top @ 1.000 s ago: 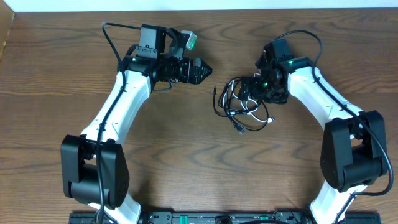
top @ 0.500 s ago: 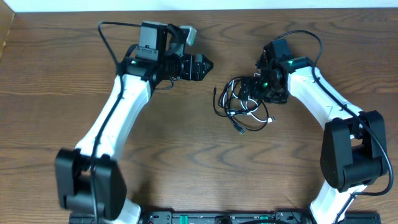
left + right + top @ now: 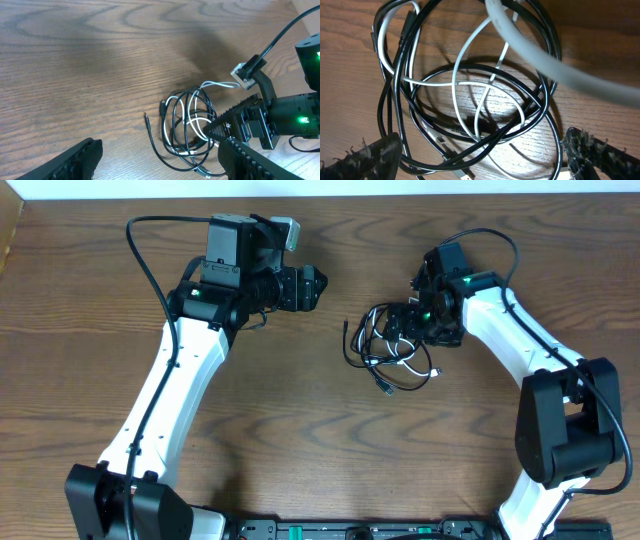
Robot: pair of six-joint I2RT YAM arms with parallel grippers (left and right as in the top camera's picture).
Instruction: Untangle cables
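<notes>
The cables lie bunched on the wooden table, black loops tangled with a thinner white cord. My right gripper is low over the bunch's right side. In the right wrist view its open fingers straddle the black loops and the white cord. A pale cord crosses blurred close to the lens. My left gripper is open and empty, up and left of the bunch. In the left wrist view it faces the cables and the right gripper.
Loose plug ends stick out at the bunch's lower edge and another at its left. The table's far edge runs along the top. Thick black arm wires loop above each arm.
My left arm has swung back to the left, drawing its gripper farther from the bunch. The right arm and the cables have not moved.
</notes>
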